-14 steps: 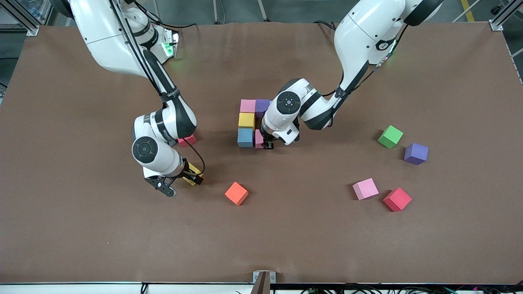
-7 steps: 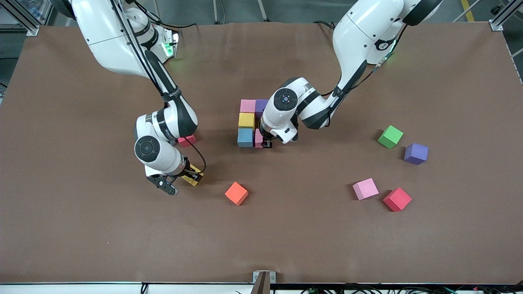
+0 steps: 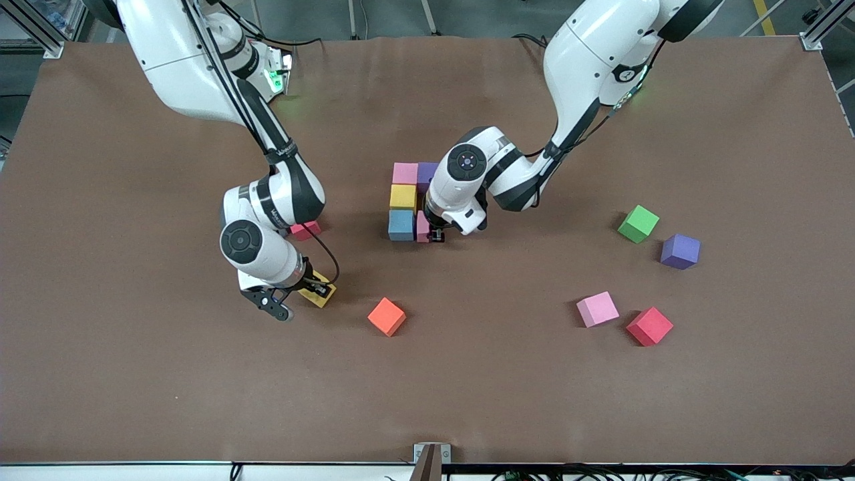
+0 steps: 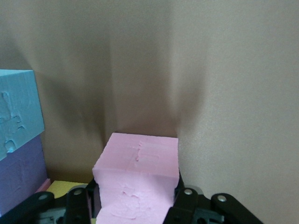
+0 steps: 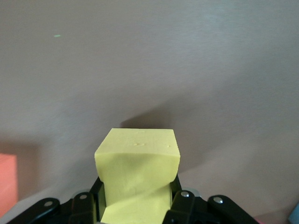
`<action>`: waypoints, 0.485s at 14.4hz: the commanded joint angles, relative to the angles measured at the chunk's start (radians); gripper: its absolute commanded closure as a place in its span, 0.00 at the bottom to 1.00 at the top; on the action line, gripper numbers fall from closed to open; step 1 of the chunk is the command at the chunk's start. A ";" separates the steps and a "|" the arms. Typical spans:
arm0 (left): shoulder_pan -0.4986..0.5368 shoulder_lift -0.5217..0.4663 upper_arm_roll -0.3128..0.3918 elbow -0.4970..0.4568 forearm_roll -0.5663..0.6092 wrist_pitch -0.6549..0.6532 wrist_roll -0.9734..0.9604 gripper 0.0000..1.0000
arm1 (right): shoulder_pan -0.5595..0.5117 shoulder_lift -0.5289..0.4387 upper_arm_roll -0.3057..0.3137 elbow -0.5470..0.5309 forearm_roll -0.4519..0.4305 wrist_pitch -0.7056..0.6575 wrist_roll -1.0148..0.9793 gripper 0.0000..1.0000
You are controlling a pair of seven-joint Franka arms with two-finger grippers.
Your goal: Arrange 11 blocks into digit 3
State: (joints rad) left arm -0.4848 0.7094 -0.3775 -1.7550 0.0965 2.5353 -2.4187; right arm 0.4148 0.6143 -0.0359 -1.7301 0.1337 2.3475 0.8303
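Front view: the left gripper (image 3: 435, 235) and its arm hide most of a pink block (image 3: 423, 227), which it squeezes tight beside the blue block (image 3: 401, 225) in the small group of soft, square foam blocks mid-table. The right gripper (image 3: 302, 294) pinches a yellow block (image 3: 319, 294) near the orange cube (image 3: 387, 316). Green (image 3: 638, 223), purple (image 3: 680, 251), light pink (image 3: 597, 308) and red (image 3: 649, 326) blocks lie loose toward the left arm's end.

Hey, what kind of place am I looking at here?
Probably a robotics lab test bench: a brown-covered table framed by aluminium rails, cables along its edge, and loose foam cubes scattered for handling practice.
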 commanded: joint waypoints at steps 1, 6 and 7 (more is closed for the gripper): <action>-0.015 0.007 0.005 0.003 0.015 0.025 -0.030 0.70 | 0.064 -0.011 -0.001 0.029 0.004 0.001 -0.013 1.00; -0.017 0.016 0.005 0.003 0.017 0.028 -0.033 0.70 | 0.145 -0.005 -0.001 0.063 0.004 0.001 -0.213 1.00; -0.017 0.018 0.006 0.003 0.017 0.028 -0.033 0.70 | 0.160 -0.005 -0.001 0.063 0.004 0.000 -0.229 1.00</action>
State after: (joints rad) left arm -0.4909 0.7136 -0.3773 -1.7551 0.0965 2.5456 -2.4243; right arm 0.5566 0.6139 -0.0320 -1.6655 0.1335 2.3481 0.6760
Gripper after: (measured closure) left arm 0.432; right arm 0.458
